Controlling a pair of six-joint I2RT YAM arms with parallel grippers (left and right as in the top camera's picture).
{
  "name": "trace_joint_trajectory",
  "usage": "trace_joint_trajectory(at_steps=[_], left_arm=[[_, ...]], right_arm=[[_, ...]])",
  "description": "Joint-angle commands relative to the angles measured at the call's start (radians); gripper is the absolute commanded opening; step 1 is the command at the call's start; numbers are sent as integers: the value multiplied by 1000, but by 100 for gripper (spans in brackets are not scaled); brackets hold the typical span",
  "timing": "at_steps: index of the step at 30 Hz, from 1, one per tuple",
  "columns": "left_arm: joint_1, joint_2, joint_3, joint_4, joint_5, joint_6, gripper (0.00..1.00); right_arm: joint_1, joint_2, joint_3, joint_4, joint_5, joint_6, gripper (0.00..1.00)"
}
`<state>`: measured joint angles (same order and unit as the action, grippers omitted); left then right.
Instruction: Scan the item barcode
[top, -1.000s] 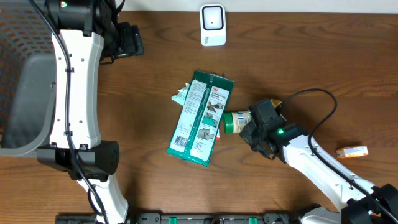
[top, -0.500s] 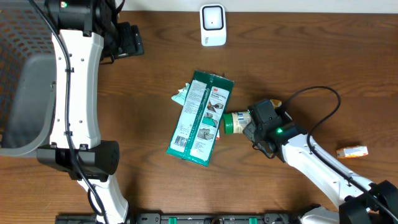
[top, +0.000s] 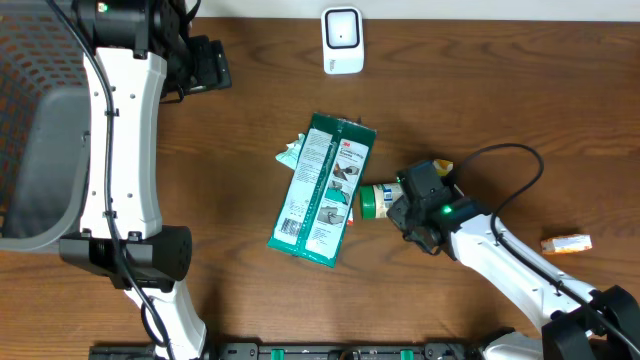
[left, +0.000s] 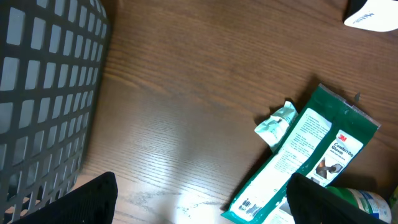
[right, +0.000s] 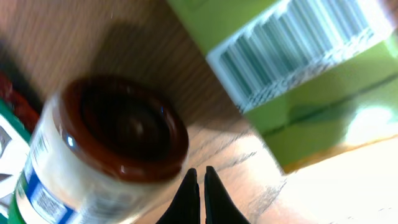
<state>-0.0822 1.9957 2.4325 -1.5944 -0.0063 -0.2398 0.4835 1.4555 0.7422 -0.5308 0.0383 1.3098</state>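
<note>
Currently pick-up step: right claw (right: 200, 186) clenched, empty, just beside jar (right: 106, 149) — next: open, straddle it. Left claw (left: 208, 202) released.

White left arm (top: 120, 130), with black joints and cable, stands left of the green packet (top: 322, 192). The right arm (top: 500, 255) beyond it matches, with a green-lit wrist.

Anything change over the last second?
Right gripper, jaws shut, backed off slightly, then edged left toward the small jar. Nothing taken hold of or let go. Jar, green package, left gripper and white scanner stayed put.
</note>
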Motion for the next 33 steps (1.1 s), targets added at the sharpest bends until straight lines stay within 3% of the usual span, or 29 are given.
trace_joint_trajectory(at_steps=[1, 10, 17, 25, 29, 30, 32, 33], left_arm=[[0, -17, 0, -5, -3, -10, 87], [0, -17, 0, -5, -3, -10, 87], [0, -17, 0, -5, -3, -10, 87], [0, -17, 0, -5, -3, -10, 87], [0, -17, 0, -5, -3, -9, 87], [0, -17, 0, -5, -3, -10, 87], [0, -17, 0, -5, -3, -10, 87], [0, -17, 0, -5, -3, -10, 87]], right_arm=[[23, 9, -11, 10, 33, 29, 1], [22, 11, -12, 53, 113, 22, 1], [23, 21, -12, 148, 132, -75, 1], [21, 48, -12, 262, 141, -321, 1], [19, 43, -10, 315, 139, -566, 1], [19, 36, -7, 322, 136, -631, 2], [19, 10, 3, 317, 128, -756, 17], [19, -10, 11, 309, 116, -819, 32]])
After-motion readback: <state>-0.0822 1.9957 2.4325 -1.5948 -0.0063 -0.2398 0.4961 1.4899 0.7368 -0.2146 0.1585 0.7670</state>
